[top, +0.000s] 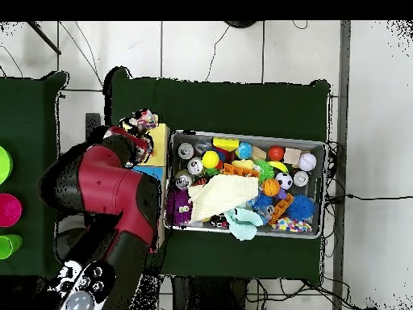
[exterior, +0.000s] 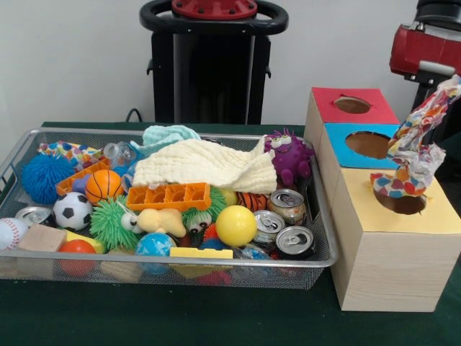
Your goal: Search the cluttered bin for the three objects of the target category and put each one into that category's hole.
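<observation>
A multicoloured patterned cloth (exterior: 416,148) hangs from my gripper (exterior: 452,83) at the right, its lower end bunched at the rim of the hole in the yellow box top (exterior: 425,216). The gripper is shut on the cloth's top; the cloth hides its fingers. From overhead the cloth (top: 145,121) shows just past my red arm (top: 105,182), which covers most of the box. In the mesh bin (exterior: 317,261) lie a cream cloth (exterior: 205,164), a light blue cloth (exterior: 169,135) and another patterned cloth (exterior: 68,151) at the back left.
The box also has a red top (exterior: 374,108) and a blue top (exterior: 338,137), each with a hole. The bin holds drink cans (exterior: 288,205), balls (exterior: 236,225), a purple plush (exterior: 289,155), orange trays (exterior: 168,196) and wooden blocks (exterior: 42,238). Coloured cups (top: 6,210) stand on the neighbouring table.
</observation>
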Controlling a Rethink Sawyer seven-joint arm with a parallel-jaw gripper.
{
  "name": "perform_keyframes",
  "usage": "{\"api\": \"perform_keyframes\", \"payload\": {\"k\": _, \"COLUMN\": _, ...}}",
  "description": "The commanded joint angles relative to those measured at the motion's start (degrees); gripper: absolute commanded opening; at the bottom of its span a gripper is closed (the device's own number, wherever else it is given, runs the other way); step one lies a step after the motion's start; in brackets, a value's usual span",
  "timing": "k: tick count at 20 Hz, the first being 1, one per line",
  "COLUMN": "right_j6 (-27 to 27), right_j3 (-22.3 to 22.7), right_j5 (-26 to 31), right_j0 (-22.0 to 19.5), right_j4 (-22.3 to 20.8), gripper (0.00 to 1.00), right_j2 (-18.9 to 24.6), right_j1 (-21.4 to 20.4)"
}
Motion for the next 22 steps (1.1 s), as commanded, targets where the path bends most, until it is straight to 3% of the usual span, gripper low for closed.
{"api": "perform_keyframes", "payload": {"k": 1, "right_j6": 17.33, "right_j3": 4.52, "right_j5": -3.12, "right_j0": -0.22, "right_j4": 2.96, "gripper": 0.00, "right_j2": 2.46, "right_j1": 3.76}}
{"api": "perform_keyframes", "payload": {"k": 17, "right_j6": 15.90, "right_j3": 5.68, "right_j5": -4.40, "right_j0": -0.34, "right_j4": 4.86, "gripper": 0.00, "right_j2": 3.71, "right_j1": 3.73}}
{"api": "perform_keyframes", "payload": {"k": 19, "right_j6": 15.59, "right_j3": 5.61, "right_j5": -4.41, "right_j0": -0.10, "right_j4": 4.55, "gripper": 0.00, "right_j2": 3.12, "right_j1": 4.45}}
{"api": "perform_keyframes", "payload": {"k": 22, "right_j6": 15.06, "right_j3": 3.55, "right_j5": -0.17, "right_j0": 1.60, "right_j4": 3.28, "gripper": 0.00, "right_j2": -1.28, "right_j1": 7.04}}
